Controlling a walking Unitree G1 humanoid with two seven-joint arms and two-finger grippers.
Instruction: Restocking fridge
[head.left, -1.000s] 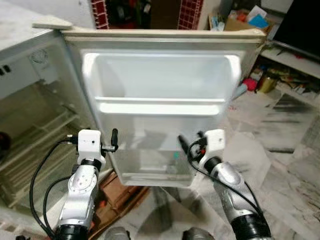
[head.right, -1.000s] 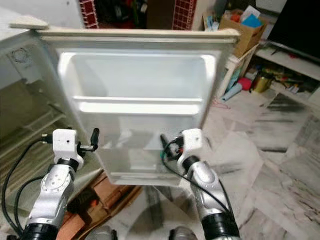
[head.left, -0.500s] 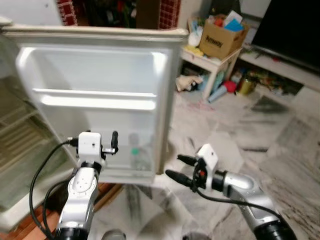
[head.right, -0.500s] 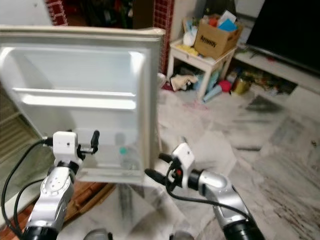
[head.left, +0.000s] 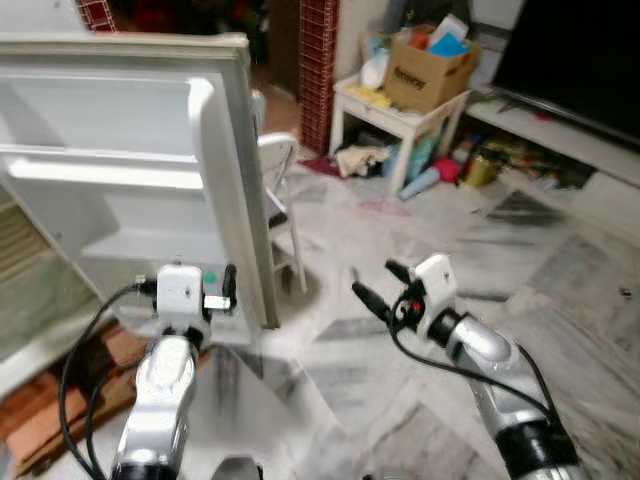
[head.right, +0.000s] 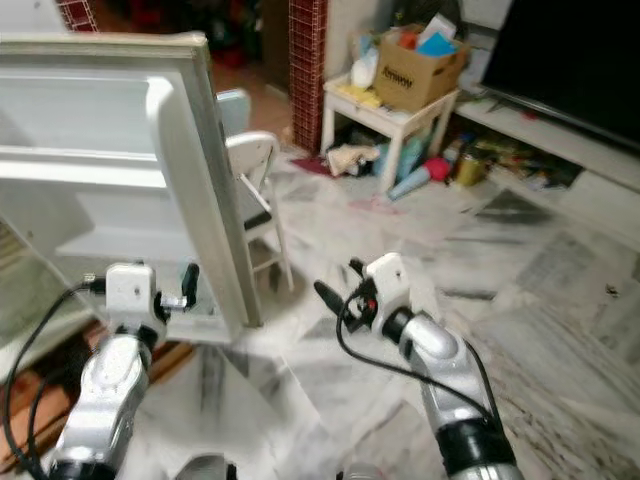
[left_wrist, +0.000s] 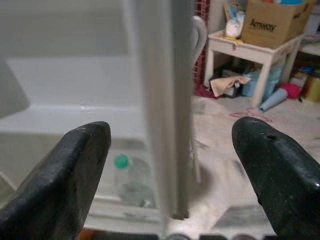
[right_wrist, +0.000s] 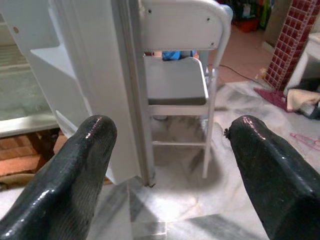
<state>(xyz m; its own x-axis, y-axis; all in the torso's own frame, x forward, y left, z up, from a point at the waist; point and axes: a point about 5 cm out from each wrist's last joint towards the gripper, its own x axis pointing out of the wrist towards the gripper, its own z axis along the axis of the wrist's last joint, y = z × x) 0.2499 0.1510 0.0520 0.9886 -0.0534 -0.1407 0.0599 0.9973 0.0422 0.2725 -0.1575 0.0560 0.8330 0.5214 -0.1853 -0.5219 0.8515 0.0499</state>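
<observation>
The white fridge door (head.left: 130, 170) stands open with a clear plastic bottle with a green cap (left_wrist: 131, 180) in its lowest shelf. The left gripper (left_wrist: 170, 165) and the right gripper (right_wrist: 170, 165) both have their jaws spread wide and empty. The door's edge lies ahead of the left gripper's fingers (left_wrist: 65, 175), so I think a careless swing could knock the door, or push it against the small white chair (head.right: 252, 190) behind.

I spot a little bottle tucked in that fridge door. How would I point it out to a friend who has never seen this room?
Start at the big white open fridge door on the robot's left. Look down to its lowest shelf, just ahead of the left gripper. There stands a small clear plastic bottle with a green cap; that green cap is the one spot of colour on the all-white door.
</observation>
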